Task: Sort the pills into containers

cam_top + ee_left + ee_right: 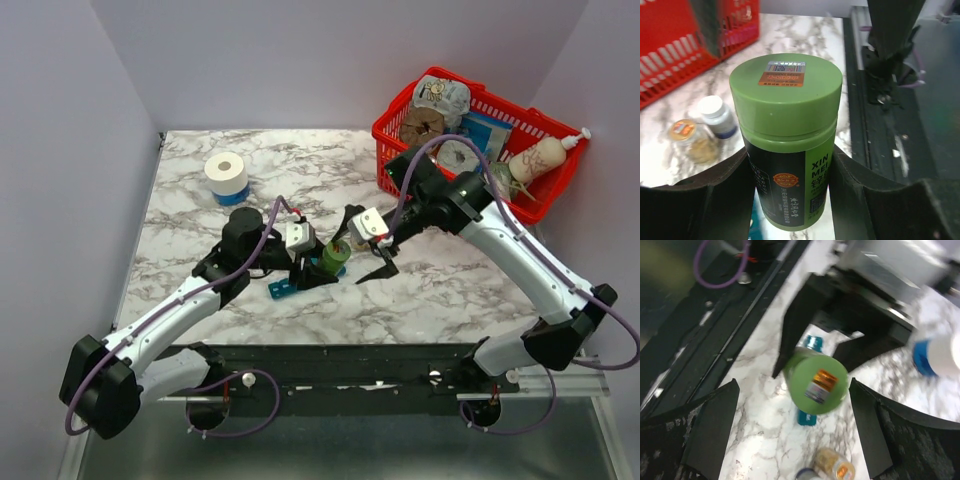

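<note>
- One green bottle (787, 100) sits clamped by its sides in the left gripper (790, 192), jaws narrowed onto it.
- The right gripper (792, 425) hangs over the bottle's cap, jaws spread wide, holding nothing.
- One teal pill organiser (281, 291) lies on the tabletop (450, 290) beneath the left gripper, mostly hidden.
- Two small bottles (717, 116) stand side by side near one red basket (385, 135).

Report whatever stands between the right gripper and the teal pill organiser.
The round green plastic bottle, clamped in the left gripper, covers the middle of the long teal plastic pill organiser, beneath the open right gripper.
</note>
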Available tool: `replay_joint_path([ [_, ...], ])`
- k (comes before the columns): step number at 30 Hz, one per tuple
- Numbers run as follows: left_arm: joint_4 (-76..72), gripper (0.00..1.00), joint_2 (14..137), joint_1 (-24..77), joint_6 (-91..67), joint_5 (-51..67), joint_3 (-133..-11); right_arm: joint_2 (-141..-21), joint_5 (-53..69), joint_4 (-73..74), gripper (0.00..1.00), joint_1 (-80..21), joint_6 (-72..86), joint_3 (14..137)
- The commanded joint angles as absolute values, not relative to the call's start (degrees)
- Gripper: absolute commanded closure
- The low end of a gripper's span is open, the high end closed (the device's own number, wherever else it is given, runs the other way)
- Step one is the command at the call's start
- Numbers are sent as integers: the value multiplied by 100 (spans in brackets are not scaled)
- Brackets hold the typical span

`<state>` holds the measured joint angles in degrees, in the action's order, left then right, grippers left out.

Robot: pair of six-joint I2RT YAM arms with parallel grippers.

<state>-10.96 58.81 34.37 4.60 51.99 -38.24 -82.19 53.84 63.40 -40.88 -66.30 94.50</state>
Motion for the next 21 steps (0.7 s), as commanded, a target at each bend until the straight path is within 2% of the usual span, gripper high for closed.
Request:
replay_joint_path([
  [1, -730, 100, 6178, 3393, 510, 6424, -4341, -8718, 6477, 8129, 1, -4192, -9289, 9298],
  [9, -475, 100, 6302, 3393, 615, 6618, -4430, -8587, 6636, 7410, 3, -4192, -8526, 9105],
  [21, -308, 100, 6346, 3393, 738, 6662, -4447, -8771, 6838, 7593, 5, -4192, -8086, 9615],
])
